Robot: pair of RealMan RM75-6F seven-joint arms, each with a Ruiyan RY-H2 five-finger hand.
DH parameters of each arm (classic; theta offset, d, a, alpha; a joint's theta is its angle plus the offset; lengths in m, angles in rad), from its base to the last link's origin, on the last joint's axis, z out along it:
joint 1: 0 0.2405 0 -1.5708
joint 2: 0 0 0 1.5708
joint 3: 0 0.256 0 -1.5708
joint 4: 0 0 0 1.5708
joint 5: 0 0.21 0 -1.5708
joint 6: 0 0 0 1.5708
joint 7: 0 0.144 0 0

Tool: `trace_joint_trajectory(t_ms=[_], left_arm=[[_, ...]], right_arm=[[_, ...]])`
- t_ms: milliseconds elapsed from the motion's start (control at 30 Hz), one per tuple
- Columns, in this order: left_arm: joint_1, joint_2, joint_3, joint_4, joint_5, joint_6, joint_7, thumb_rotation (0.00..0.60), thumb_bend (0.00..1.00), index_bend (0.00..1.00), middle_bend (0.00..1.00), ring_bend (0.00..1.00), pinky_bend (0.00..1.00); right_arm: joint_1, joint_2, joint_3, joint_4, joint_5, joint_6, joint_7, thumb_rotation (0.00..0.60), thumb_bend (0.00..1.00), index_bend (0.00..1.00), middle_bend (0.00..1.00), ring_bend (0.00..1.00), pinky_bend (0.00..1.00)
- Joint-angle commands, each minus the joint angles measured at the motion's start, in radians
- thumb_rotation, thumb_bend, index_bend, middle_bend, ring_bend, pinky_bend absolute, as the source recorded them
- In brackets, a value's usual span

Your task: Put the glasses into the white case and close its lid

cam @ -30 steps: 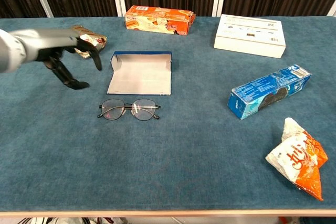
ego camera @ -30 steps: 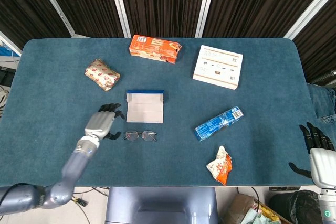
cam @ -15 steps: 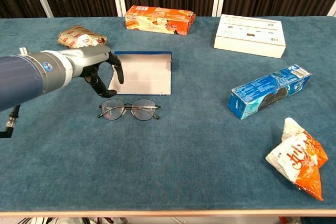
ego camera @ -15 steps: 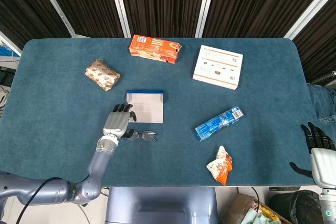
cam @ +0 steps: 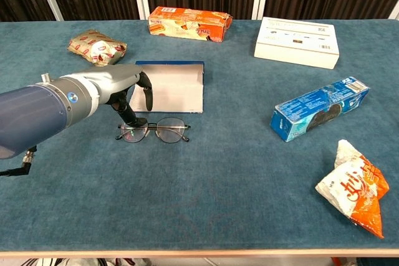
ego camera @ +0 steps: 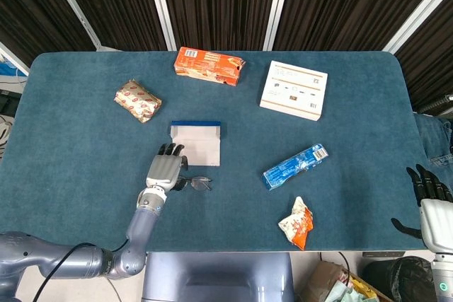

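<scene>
The glasses lie flat on the blue table, just in front of the white case, which lies open with its blue-edged lid folded back. My left hand hovers over the left lens, fingers spread and pointing down, fingertips at or just above the frame; nothing is gripped. In the head view the left hand covers the left end of the glasses, below the case. My right hand hangs open off the table's right edge, fingers apart.
Along the back stand an orange box and a white flat box. A gold packet lies left of the case. A blue carton and an orange-white snack bag lie to the right.
My left hand has moved rightward from the table's left side to over the left end of the glasses and lowered its fingers. Glasses, case and right hand have stayed put.
</scene>
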Motion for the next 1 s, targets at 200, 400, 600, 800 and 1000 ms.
trace_joint_trajectory(t_ms=[200, 400, 600, 800, 1000], left_arm=[[0.005, -0.011, 0.007, -0.006, 0.011, 0.008, 0.011, 0.600, 0.31, 0.49, 0.12, 0.00, 0.00], [0.010, -0.024, 0.006, 0.002, 0.022, 0.009, 0.009, 0.600, 0.31, 0.50, 0.13, 0.00, 0.00], [0.012, -0.037, 0.004, 0.020, 0.027, 0.005, 0.011, 0.600, 0.31, 0.51, 0.13, 0.00, 0.00], [0.009, -0.053, 0.003, 0.037, 0.024, 0.008, 0.031, 0.600, 0.33, 0.52, 0.14, 0.00, 0.00], [0.012, -0.063, 0.002, 0.044, 0.036, 0.014, 0.036, 0.600, 0.34, 0.52, 0.14, 0.00, 0.00]], right_arm=[[0.001, 0.000, 0.000, -0.001, 0.001, -0.001, -0.001, 0.600, 0.17, 0.05, 0.01, 0.08, 0.16], [0.000, 0.000, 0.001, -0.002, 0.004, 0.000, 0.000, 0.600, 0.17, 0.05, 0.01, 0.08, 0.16], [0.000, 0.001, 0.002, -0.004, 0.008, -0.002, 0.004, 0.600, 0.17, 0.05, 0.01, 0.08, 0.16], [0.000, 0.002, 0.003, -0.007, 0.012, -0.004, 0.005, 0.600, 0.17, 0.05, 0.01, 0.08, 0.16], [0.000, 0.003, 0.003, -0.007, 0.012, -0.004, 0.007, 0.600, 0.17, 0.05, 0.01, 0.08, 0.16]])
